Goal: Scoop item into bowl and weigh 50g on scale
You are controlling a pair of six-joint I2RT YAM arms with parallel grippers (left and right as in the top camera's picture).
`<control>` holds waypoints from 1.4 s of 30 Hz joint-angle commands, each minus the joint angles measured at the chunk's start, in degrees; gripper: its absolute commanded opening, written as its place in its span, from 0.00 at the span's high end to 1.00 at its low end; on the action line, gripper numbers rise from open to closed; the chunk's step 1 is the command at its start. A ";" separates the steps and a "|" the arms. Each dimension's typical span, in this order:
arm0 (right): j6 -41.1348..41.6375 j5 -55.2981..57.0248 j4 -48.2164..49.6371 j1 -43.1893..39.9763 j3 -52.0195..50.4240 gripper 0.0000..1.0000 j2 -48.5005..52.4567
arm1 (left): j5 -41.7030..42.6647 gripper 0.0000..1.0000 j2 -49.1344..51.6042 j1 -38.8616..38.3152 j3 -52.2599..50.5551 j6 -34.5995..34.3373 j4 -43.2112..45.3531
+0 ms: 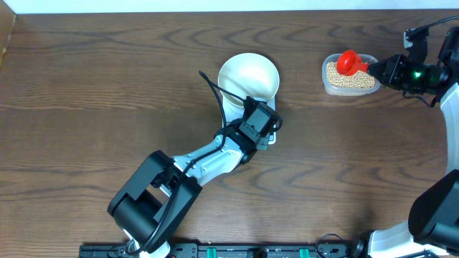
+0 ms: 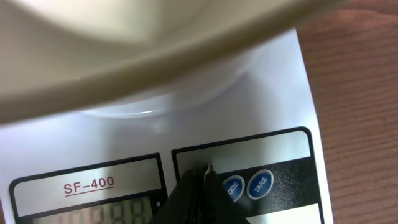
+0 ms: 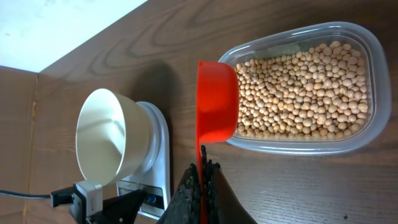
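The white bowl (image 1: 247,77) stands on the white scale (image 1: 235,109), and nothing shows inside it. My left gripper (image 1: 258,115) is shut, its tips (image 2: 205,169) down on the scale's front panel (image 2: 267,146), just left of the round blue buttons (image 2: 247,185). The grey display (image 2: 93,214) shows faint digits. My right gripper (image 3: 202,169) is shut on the handle of a red scoop (image 3: 216,99). The scoop's cup hangs over the near end of a clear tub (image 3: 373,74) full of tan beans (image 3: 305,87).
The tub (image 1: 326,84) sits at the back right of the brown wooden table, about a hand's width from the bowl (image 3: 109,143). A black cable (image 1: 211,84) from the left arm arcs beside the bowl. The arm bases stand along the front edge.
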 commanded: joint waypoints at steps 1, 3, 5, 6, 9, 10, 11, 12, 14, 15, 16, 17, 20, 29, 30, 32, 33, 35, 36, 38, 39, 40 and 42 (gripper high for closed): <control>-1.29 -0.37 -0.11 -0.50 0.72 0.99 -0.26 | 0.11 0.93 6.84 1.05 -5.14 0.35 -4.83; -1.29 -0.37 -0.11 -0.50 0.72 0.99 -0.26 | 0.13 0.93 6.82 1.05 -5.11 0.35 -5.25; -1.29 -0.39 -0.11 -0.50 0.72 0.99 -0.26 | 0.13 0.93 6.78 1.05 -5.07 0.35 -5.88; -1.29 -0.39 -0.11 -0.50 0.72 0.99 -0.26 | 0.11 0.93 6.75 1.05 -5.07 0.37 -6.05; -1.29 -0.39 -0.13 -0.50 0.72 0.99 -0.26 | 0.09 0.93 6.75 1.07 -5.07 0.37 -6.21; -1.29 -0.39 -0.26 -0.50 0.72 0.99 -0.26 | 0.09 0.93 6.75 1.07 -5.09 0.39 -6.25; -1.29 -0.39 -0.31 -0.50 0.72 0.99 -0.26 | 0.09 0.93 6.75 1.07 -5.07 0.39 -6.27; -1.29 -0.39 -0.37 -0.50 0.72 0.99 -0.26 | 0.09 0.93 6.75 1.07 -5.07 0.39 -6.40; -1.29 -0.37 -0.37 -0.50 0.72 0.99 -0.26 | 0.09 0.93 6.75 1.07 -5.09 0.37 -6.49; -1.29 -0.39 -0.35 -0.50 0.72 0.99 -0.26 | 0.09 0.93 6.75 1.07 -5.07 0.39 -6.56; -1.29 -0.39 -0.35 -0.50 0.72 0.99 -0.26 | 0.09 0.93 6.75 1.07 -5.07 0.37 -6.67; -1.29 -0.39 -0.37 -0.50 0.72 0.99 -0.26 | 0.09 0.93 6.75 1.07 -5.07 0.39 -6.73; -1.29 -0.39 -0.37 -0.50 0.72 0.99 -0.26 | 0.09 0.93 6.75 1.07 -5.03 0.39 -7.37; -1.29 -0.39 -0.35 -0.50 0.72 0.99 -0.26 | -0.09 0.93 6.73 1.07 -4.96 0.39 -7.74; -1.29 -0.39 -0.35 -0.50 0.72 0.99 -0.26 | -0.39 0.93 6.73 1.07 -4.90 0.39 -7.76; -1.29 -0.39 -0.35 -0.50 0.72 0.99 -0.26 | -1.09 0.93 6.73 1.07 -4.42 0.44 -7.74; -1.29 -0.39 -0.35 -0.50 0.72 0.99 -0.26 | -1.38 0.93 6.73 1.07 -4.04 0.61 -7.72; -1.27 -0.39 -0.35 -0.50 0.72 0.99 -0.26 | -1.36 0.93 6.73 1.07 -3.02 0.61 -7.72; -1.27 -0.39 -0.35 -0.50 0.72 0.99 -0.26 | -1.14 0.93 6.73 1.05 -2.51 0.61 -7.72; -1.29 -0.39 -0.35 -0.50 0.72 0.99 -0.26 | 0.22 0.93 6.73 0.90 -1.88 0.74 -7.65; -1.29 -0.39 -0.33 -0.50 0.72 0.99 -0.26 | 1.27 0.93 6.73 0.90 -1.84 0.81 -7.45; -1.29 -0.39 -0.35 -0.50 0.72 0.99 -0.26 | 2.05 0.93 6.73 0.90 -1.86 0.81 -7.28; -1.29 -0.39 -0.33 -0.50 0.72 0.99 -0.26 | 2.89 0.93 6.73 0.90 -1.86 0.81 -7.32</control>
